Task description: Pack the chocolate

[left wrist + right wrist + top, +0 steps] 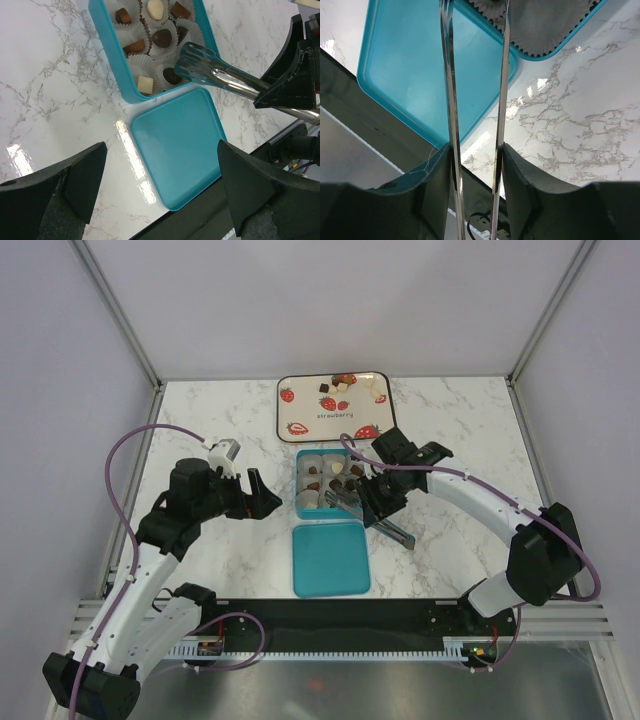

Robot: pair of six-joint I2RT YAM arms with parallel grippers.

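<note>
White marble worktop [200, 430] inside plain pale walls [330, 300]. Left pincer [262, 494] gapes wide, empty; right pincer [369, 497] clasps tongs [392, 531] over the teal box [298, 487] of chocolate [162, 37].

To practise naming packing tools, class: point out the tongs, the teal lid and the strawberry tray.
tongs [235, 82], left wrist view, on the shiny metal shaft.
teal lid [177, 145], left wrist view, middle of its flat face.
strawberry tray [305, 405], top external view, bare white patch left of centre.
</note>
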